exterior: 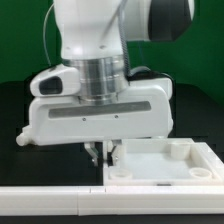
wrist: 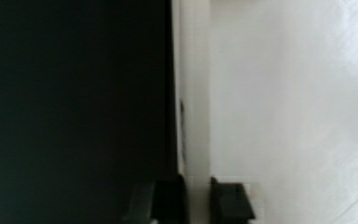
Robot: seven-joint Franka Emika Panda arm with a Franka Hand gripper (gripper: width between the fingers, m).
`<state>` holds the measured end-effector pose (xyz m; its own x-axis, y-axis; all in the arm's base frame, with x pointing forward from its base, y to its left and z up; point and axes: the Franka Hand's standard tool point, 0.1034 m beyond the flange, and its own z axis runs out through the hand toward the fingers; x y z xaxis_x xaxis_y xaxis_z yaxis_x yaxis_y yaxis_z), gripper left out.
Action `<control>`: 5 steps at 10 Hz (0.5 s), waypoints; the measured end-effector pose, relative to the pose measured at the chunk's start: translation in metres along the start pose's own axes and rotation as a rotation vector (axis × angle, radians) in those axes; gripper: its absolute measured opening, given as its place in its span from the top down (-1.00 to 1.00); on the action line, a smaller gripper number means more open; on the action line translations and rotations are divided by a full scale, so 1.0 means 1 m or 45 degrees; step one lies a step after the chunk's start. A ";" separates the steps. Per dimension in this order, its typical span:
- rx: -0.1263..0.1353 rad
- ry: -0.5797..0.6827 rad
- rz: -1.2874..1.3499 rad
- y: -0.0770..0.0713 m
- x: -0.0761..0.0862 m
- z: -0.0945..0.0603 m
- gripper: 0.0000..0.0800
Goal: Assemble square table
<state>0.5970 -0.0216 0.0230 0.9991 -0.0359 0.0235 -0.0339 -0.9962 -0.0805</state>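
The white square tabletop (exterior: 165,163) lies tray-side up on the black table at the exterior view's lower right, with round corner sockets (exterior: 120,172) showing. My gripper (exterior: 103,152) is down at its left edge wall. In the wrist view the gripper (wrist: 194,186) has one finger (wrist: 155,202) outside on the black side and the other (wrist: 231,202) inside the tray, and the thin white wall (wrist: 192,150) runs between them. The jaws are closed against that wall. No legs show in either view.
A long white rail (exterior: 50,198) runs along the front of the table, just in front of the tabletop. The black table surface (exterior: 20,110) lies to the exterior view's left of the gripper. A green wall stands behind.
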 end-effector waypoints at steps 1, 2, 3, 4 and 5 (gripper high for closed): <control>-0.018 0.018 0.012 0.000 0.000 0.000 0.87; -0.037 0.052 0.011 0.000 0.000 0.000 0.87; -0.036 0.049 0.011 0.001 0.000 0.000 0.87; -0.036 0.049 0.011 0.001 0.000 0.000 0.87; -0.037 0.048 0.011 0.001 -0.001 0.000 0.87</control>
<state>0.5963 -0.0228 0.0225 0.9970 -0.0470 0.0607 -0.0439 -0.9977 -0.0522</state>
